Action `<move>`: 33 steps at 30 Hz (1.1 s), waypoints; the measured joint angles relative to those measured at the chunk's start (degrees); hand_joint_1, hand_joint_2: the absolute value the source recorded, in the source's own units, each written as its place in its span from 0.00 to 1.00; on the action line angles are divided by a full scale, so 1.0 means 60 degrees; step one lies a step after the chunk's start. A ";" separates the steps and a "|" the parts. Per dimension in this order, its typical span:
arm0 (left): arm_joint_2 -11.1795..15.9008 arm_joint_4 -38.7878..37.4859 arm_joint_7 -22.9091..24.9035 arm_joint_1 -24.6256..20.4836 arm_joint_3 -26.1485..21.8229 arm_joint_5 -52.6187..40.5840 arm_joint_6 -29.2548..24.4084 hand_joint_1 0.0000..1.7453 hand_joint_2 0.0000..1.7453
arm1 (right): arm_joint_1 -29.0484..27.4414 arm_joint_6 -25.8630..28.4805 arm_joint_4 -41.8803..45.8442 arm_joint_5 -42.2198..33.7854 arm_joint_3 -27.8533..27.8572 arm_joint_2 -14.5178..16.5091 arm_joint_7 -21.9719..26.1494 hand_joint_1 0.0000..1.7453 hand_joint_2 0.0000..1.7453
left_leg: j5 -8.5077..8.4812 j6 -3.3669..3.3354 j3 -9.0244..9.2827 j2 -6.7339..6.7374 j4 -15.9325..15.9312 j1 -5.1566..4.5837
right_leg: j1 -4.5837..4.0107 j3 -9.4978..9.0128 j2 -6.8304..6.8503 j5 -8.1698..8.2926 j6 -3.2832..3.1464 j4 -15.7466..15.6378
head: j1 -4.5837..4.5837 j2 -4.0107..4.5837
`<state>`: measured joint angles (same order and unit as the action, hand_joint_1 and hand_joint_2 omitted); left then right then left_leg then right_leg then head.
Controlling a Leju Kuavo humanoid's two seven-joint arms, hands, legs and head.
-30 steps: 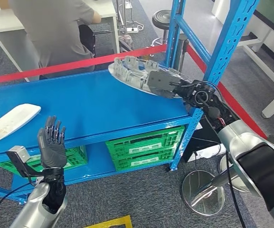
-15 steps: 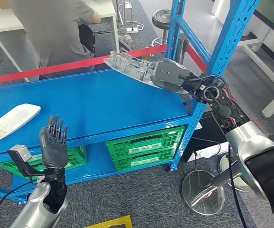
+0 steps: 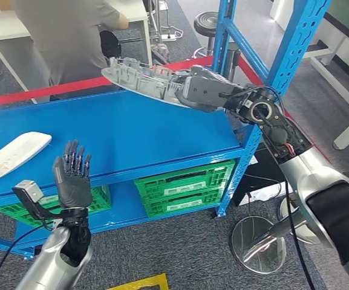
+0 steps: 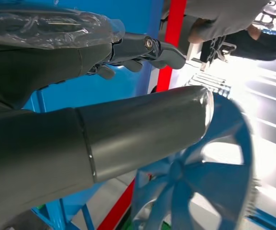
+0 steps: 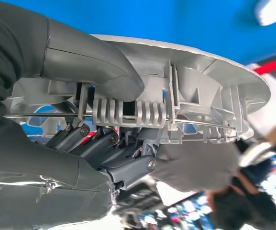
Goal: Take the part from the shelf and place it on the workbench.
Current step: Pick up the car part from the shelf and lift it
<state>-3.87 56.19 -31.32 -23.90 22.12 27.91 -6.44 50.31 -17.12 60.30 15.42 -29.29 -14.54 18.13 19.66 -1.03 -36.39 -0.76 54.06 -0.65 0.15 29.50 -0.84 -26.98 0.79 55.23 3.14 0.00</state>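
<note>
1. Blue steel shelf rack (image 3: 117,136): its wide flat deck spans most of the head view, with blue uprights (image 3: 296,45) rising at its right end. A lower deck sits underneath.
2. Grey carpet floor (image 3: 186,254) below the rack; a strip of yellow tape (image 3: 140,282) lies on it near the bottom edge.
3. Person in a grey shirt (image 3: 67,36) sits behind the rack, next to a white table (image 3: 8,27).
4. Red barrier band (image 3: 49,90) runs along the far edge of the shelf deck.
5. Right silver arm (image 3: 318,187) reaches in from the lower right across the rack's end upright.
6. Long grey moulded plastic part with ribbed underside (image 3: 140,77): held in the air above the shelf deck, clear of it, tilted, its free end pointing toward the person. In the right wrist view the part (image 5: 187,91) shows ribs and clips facing the camera.
7. Three green slotted plastic crates (image 3: 186,187) on the lower deck, two stacked under the right half, one (image 3: 92,198) partly hidden further left.
8. White flat curved panel (image 3: 13,154) lies on the shelf deck at its left end, well apart from the grey part.
9. Right robot hand (image 3: 204,92): clamped on the near end of the grey part, thumb over one face and fingers (image 5: 104,143) under the other.
10. Left robot hand (image 3: 72,181): raised upright in front of the shelf edge, fingers straight and apart, holding nothing.
</note>
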 joint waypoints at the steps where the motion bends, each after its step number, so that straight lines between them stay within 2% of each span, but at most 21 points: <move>1: -0.0028 0.0000 0.0000 -0.0011 0.0002 0.0013 -0.0030 0.00 0.00 | 0.0071 0.0026 -0.0009 0.0028 -0.0051 0.0099 0.0095 1.00 1.00 | 0.0000 0.0000 0.0000 0.0000 0.0000 0.0000 | -0.0001 0.0000 0.0000 0.0000 0.0000 0.0000 | 0.0001 0.0000; 7: -0.0138 0.0000 -0.0034 -0.0074 0.0006 0.0114 -0.0114 0.00 0.00 | 0.0506 0.0353 -0.0307 0.0224 -0.0401 0.0812 0.0818 1.00 1.00 | 0.0000 0.0000 -0.0005 0.0001 -0.0003 0.0002 | -0.0004 0.0006 0.0002 -0.0002 -0.0001 0.0001 | 0.0001 0.0000; 17: -0.0156 0.0000 -0.0105 -0.0178 0.0007 0.0153 -0.0192 0.00 0.00 | 0.1119 0.0577 -0.0860 0.0198 -0.0758 0.1579 0.1241 1.00 1.00 | 0.0000 0.0001 -0.0009 0.0002 -0.0002 0.0001 | -0.0004 0.0009 0.0001 -0.0002 0.0000 0.0001 | 0.0001 0.0000; 21: -0.0157 0.0000 -0.0107 -0.0211 0.0007 0.0197 -0.0267 0.00 1.00 | 0.1428 0.0639 -0.1061 0.0088 -0.0817 0.1855 0.1355 1.00 1.00 | -0.0001 0.0001 -0.0009 0.0002 -0.0001 0.0001 | -0.0001 0.0010 0.0003 -0.0001 0.0000 0.0001 | 0.0003 0.0000; 26: -0.0163 0.0005 -0.0109 -0.0230 0.0007 0.0187 -0.0364 0.00 1.00 | 0.1707 0.0937 -0.1254 0.0087 -0.0862 0.2105 0.1415 1.00 1.00 | -0.0001 0.0001 -0.0008 0.0002 0.0000 0.0003 | -0.0001 0.0010 0.0004 -0.0002 0.0000 0.0001 | 0.0001 0.0000; 33: -0.0150 0.0080 -0.0286 -0.0228 0.0014 -0.0191 -0.0609 0.00 1.00 | 0.1701 0.1011 -0.0954 0.0050 -0.0852 0.2143 0.0775 1.00 1.00 | 0.0000 0.0001 -0.0008 0.0007 0.0001 0.0003 | 0.0002 0.0016 -0.0002 -0.0001 0.0000 0.0001 | 0.0003 0.0000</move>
<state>-4.78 56.68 -33.03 -25.26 22.20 26.76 -10.10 60.52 -11.05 54.57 15.72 -34.40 -1.68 22.77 19.66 -1.02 -36.43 -0.71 54.07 -0.63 0.16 29.59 -0.85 -26.99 0.79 55.23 3.16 0.00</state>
